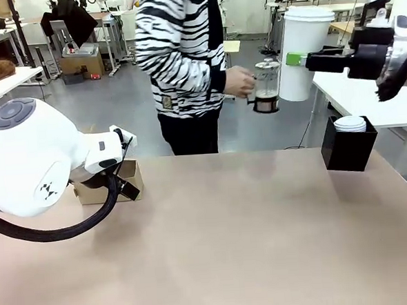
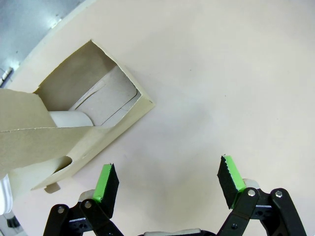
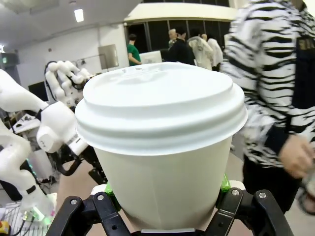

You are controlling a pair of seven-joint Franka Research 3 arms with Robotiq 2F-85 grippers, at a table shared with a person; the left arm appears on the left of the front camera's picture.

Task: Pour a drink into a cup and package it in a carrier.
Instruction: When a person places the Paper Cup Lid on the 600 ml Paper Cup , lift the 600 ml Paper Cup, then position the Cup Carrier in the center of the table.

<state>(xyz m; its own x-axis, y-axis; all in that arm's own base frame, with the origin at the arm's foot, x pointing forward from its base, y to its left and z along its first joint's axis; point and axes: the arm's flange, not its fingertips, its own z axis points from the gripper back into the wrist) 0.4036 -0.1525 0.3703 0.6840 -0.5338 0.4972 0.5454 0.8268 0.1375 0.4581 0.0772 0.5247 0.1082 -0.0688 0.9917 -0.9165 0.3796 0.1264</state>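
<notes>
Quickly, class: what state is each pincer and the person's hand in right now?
Left pincer: open, empty, beside the carrier.
Right pincer: shut on a lidded white cup.
Person's hand: holding the glass carafe.

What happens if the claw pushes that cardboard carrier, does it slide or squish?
Likely slides: the carrier looks like light, thin cardboard on a smooth table. Its tall handle flap seems bendy, so pushing there might fold it.

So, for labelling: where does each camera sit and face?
Front: between the arms, facing the person opposite; both arms show.
Left wrist: on that arm, looking down past the open left gripper at the carrier.
Right wrist: on that arm, looking along the right gripper, shut on the cup.
Shared, front and right wrist: cup, person.
</notes>
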